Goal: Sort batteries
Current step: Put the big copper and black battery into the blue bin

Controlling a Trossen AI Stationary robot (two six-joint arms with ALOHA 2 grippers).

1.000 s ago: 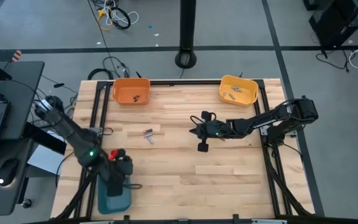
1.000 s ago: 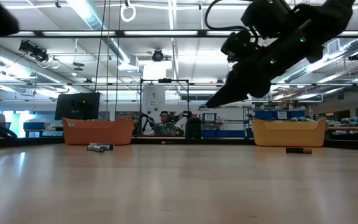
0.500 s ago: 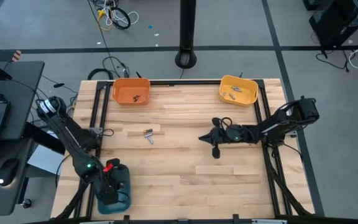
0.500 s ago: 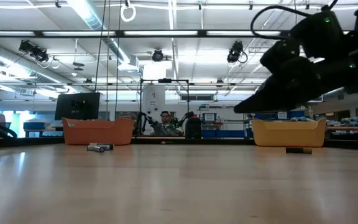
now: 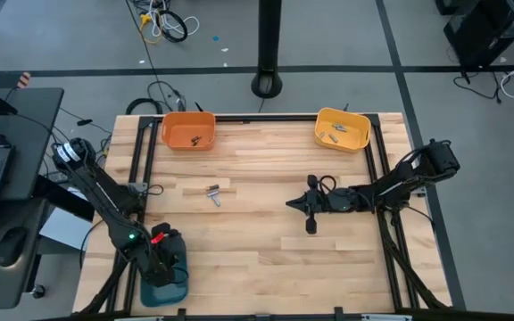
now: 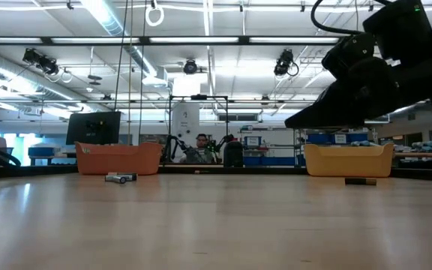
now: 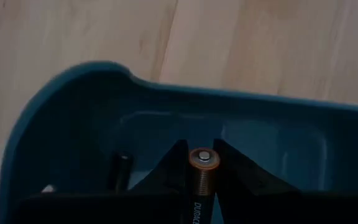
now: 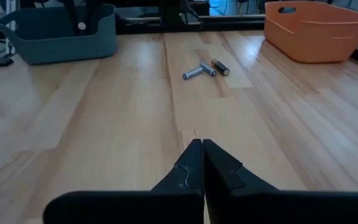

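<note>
L gripper (image 7: 199,167) hangs over the dark teal plastic bin (image 5: 164,283) at the table's near-left corner, fingers clamped on a copper-and-black cylindrical battery (image 7: 202,180), tip pointing into the bin. Another dark battery (image 7: 119,171) lies inside the bin.

R gripper (image 5: 309,208) sits mid-table, right of centre, above the light wooden tabletop (image 5: 248,250), fingers pressed together w/ nothing between them.

Two small silvery batteries (image 5: 213,193) lie loose on the wood, left of centre, just beside each other. Orange plastic tray (image 5: 188,130) at far left has a few dark batteries in it; yellow plastic tray (image 5: 343,129) at far right holds several silvery ones.
</note>
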